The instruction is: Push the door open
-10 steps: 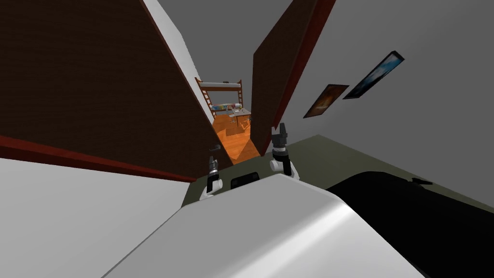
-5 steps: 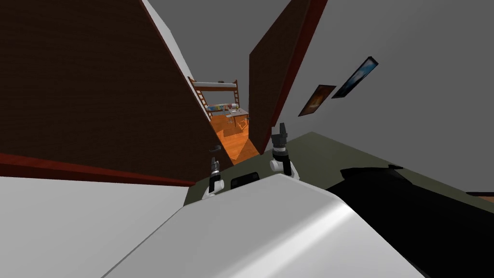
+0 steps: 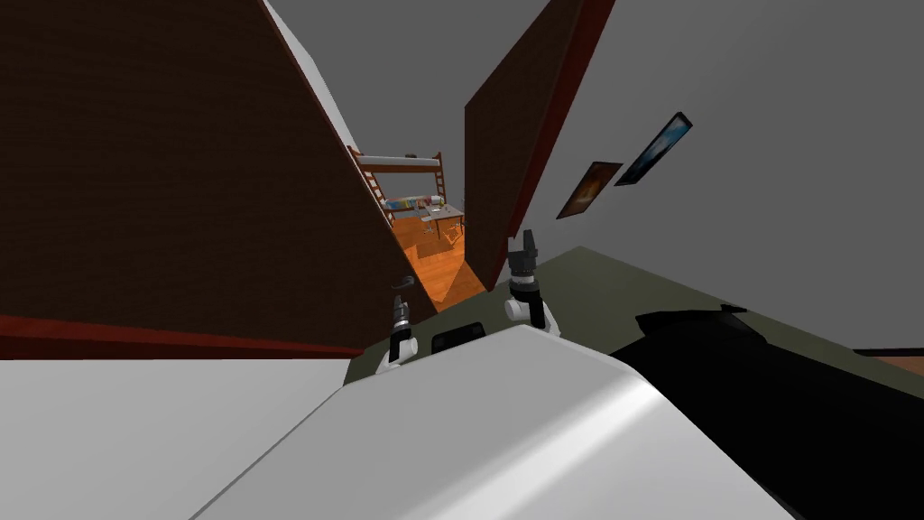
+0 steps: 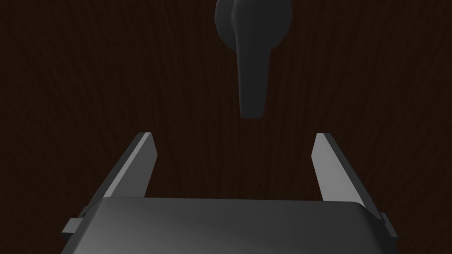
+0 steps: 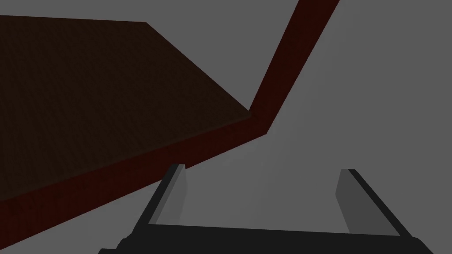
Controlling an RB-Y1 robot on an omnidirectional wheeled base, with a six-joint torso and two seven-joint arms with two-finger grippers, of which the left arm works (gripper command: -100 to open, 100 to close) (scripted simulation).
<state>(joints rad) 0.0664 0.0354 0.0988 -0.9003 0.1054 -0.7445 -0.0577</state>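
Grey walls close around an olive floor (image 3: pixel 614 289), with two framed pictures (image 3: pixel 591 188) hanging on the right-hand wall. On my left stands the dark brown door (image 3: pixel 180 162), swung ajar. Between it and a second dark brown panel (image 3: pixel 501 153) a gap shows an orange floor (image 3: pixel 442 266) and a bunk bed (image 3: pixel 401 162). The left claw (image 4: pixel 234 134) is spread wide and holds nothing. It faces the door's wood grain, with the dark lever handle (image 4: pixel 252 66) just beyond its fingertips and not touching them. The right claw (image 5: pixel 263 169) is also wide and empty, pointing at the red-brown frame (image 5: pixel 282 66) beside that second panel.
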